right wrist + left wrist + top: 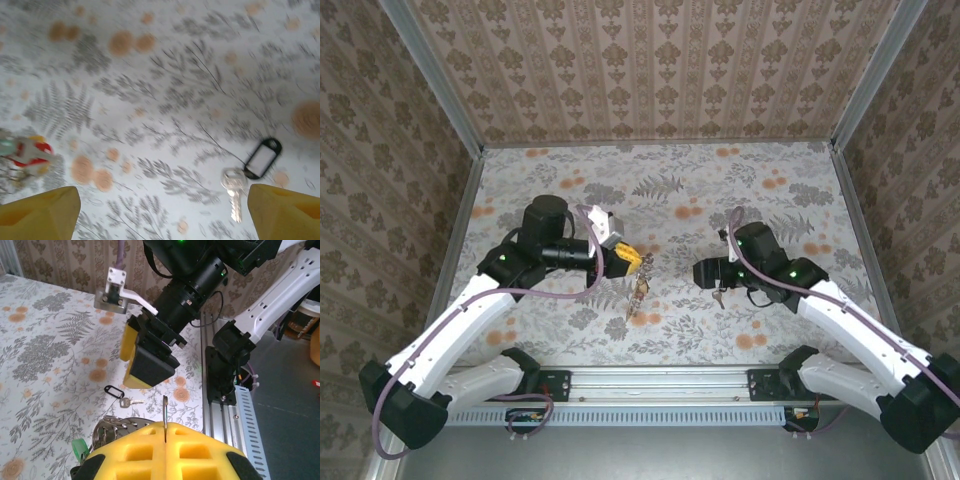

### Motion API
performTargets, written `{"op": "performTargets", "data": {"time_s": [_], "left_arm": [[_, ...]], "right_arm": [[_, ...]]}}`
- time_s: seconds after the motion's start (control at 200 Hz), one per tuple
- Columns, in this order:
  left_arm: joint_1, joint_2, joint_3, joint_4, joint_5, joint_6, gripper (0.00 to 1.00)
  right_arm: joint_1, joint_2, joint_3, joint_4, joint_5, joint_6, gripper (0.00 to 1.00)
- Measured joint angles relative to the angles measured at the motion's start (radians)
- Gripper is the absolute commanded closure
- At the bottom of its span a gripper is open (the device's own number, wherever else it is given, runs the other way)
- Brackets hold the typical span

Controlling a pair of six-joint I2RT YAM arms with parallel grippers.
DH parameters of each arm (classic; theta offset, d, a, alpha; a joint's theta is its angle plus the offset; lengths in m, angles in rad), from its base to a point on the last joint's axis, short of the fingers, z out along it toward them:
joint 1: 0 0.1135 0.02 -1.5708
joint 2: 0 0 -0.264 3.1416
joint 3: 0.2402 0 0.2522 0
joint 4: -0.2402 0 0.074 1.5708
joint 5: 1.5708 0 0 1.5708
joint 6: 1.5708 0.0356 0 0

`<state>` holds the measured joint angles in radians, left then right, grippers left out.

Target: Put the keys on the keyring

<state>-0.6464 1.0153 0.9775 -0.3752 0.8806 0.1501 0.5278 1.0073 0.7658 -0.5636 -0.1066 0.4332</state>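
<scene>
My left gripper (632,261) is shut on the keyring (638,294), which hangs from it with small keys and charms above the table. In the left wrist view a thin edge of the ring (165,415) stands pinched between the yellow fingers (200,450), and the bunch of rings and charms (112,427) lies to their left. A silver key (234,192) with a black tag (262,157) lies flat on the table. My right gripper (165,212) is moving, open, well above it, the key near its right finger and nothing between the fingers.
The floral tablecloth (680,200) covers the table, with patterned walls on three sides. The metal rail (660,385) with both arm bases runs along the near edge. The two grippers are about a hand's width apart at mid-table.
</scene>
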Motion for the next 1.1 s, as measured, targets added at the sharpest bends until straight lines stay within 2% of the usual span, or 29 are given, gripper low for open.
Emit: {"op": "performTargets", "data": {"time_s": [0.39,0.575,0.7,0.915,1.1], "left_arm": [[0.027,0.026,-0.036,0.024,-0.025,-0.065,1.00],[0.050,0.027,-0.042,0.057,-0.020,-0.091,1.00],[0.053,0.027,-0.048,0.080,-0.013,-0.103,1.00],[0.061,0.031,-0.051,0.102,0.003,-0.121,1.00],[0.066,0.029,-0.057,0.124,0.014,-0.133,1.00]], "right_arm": [[-0.061,0.199,-0.105,-0.016,0.048,0.024,0.27],[-0.074,0.345,-0.100,0.046,0.046,0.014,0.43],[-0.074,0.359,-0.099,0.066,0.043,0.017,0.48],[-0.074,0.395,-0.048,0.081,0.044,0.016,0.49],[-0.074,0.457,-0.033,0.094,0.048,0.019,0.57]]}}
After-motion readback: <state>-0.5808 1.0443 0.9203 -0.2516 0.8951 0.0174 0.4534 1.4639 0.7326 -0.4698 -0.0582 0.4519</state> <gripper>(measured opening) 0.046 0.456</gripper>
